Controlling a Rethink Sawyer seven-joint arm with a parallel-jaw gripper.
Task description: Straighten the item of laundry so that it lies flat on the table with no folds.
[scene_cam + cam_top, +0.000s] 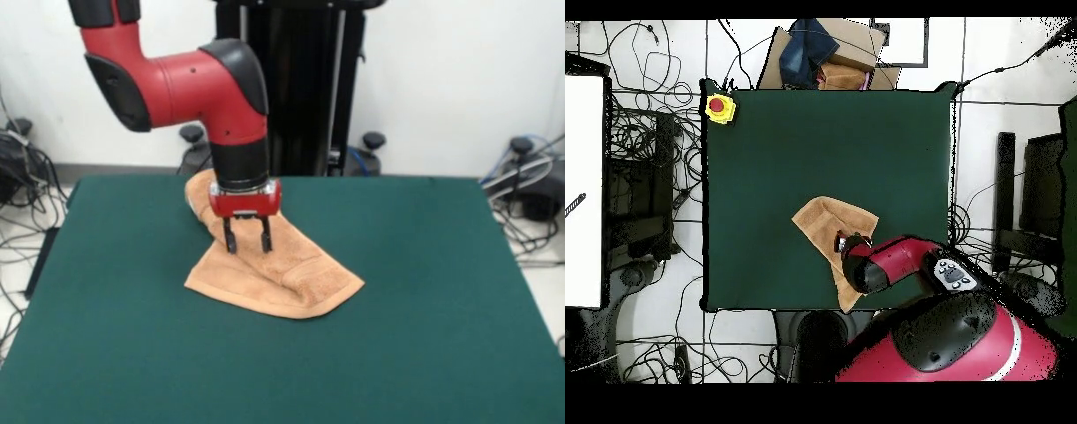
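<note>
Fingers (247, 239) hang spread apart, you'll see, their two dark tips down on or just above the towel (281, 265) with a clear gap between them and nothing gripped; whether the tips press into the cloth you cannot tell. Look at the towel itself: it lies crumpled on the counter (424, 309), a narrow folded part running back under the arm toward the far edge, and a wider part fanned out toward the camera, with a rolled fold along its right-hand side and a woven band showing near that end. From above, the towel (827, 222) sits in the half of the counter (765, 150) nearer the robot's base, its long tail reaching close to that edge and partly hidden by the red arm (890, 262). You'll find a yellow box with a red button (719, 107) at a far corner of the counter. Cables lie on the floor around it, and some cardboard and dark cloth sit just beyond the far edge.
</note>
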